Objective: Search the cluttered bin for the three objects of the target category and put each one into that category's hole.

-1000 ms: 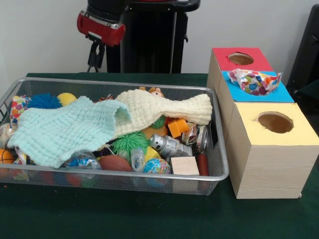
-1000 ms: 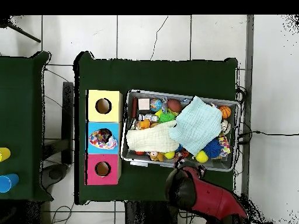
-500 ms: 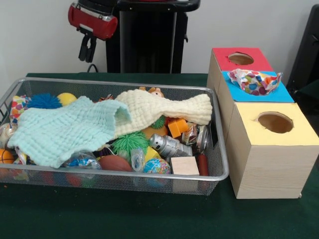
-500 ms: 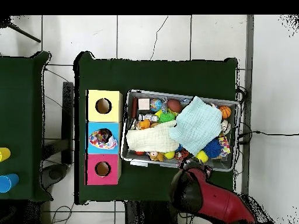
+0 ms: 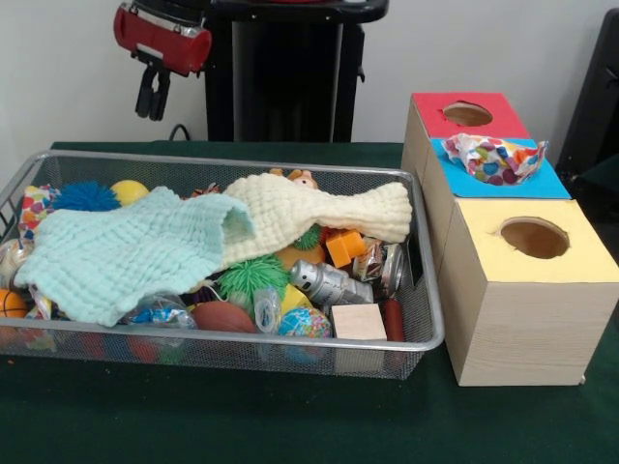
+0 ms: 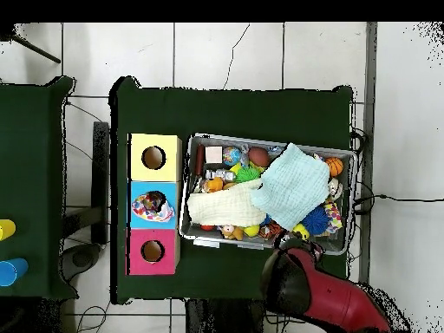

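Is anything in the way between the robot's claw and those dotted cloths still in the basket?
Yes. The gripper hangs above the basket's far rim. One dotted cloth peeks out at the basket's end, next to the mint cloth. That and the cream cloth blanket much of the clutter, so any other would be hidden. Another dotted cloth already sits at the blue box's hole.

wall [image 5: 77,68]: plain pale grey | floor [image 6: 225,52]: white tiles, dark grout, thin crack | tabletop [image 6: 234,108]: dark green cloth | second green table [image 6: 30,191] at side, apart | cables [image 6: 390,198] on floor | light: even

Toys half-buried under mint cloth [image 5: 126,253]
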`<action>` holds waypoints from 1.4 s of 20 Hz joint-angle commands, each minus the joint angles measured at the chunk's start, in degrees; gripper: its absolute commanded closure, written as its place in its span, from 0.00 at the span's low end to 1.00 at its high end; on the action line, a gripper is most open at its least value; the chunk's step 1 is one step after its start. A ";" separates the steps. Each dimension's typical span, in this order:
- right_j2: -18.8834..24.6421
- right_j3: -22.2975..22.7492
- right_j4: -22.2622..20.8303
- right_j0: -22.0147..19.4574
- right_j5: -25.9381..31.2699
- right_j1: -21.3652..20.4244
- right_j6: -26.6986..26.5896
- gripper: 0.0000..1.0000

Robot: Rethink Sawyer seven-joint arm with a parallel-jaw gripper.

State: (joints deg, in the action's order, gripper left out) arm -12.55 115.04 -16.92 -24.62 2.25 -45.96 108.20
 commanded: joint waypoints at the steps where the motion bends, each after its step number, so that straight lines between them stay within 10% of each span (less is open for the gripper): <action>1: 7.93 -4.78 -3.75 -2.63 6.14 -0.81 -2.03 1.00; 18: 13.08 -6.22 -7.73 -8.25 7.59 -1.75 -3.28 1.00; 28: 15.88 -15.35 -11.85 -12.58 7.08 6.37 -5.38 1.00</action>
State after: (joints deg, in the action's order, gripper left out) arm -3.00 107.40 -24.55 -35.01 2.92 -45.48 108.20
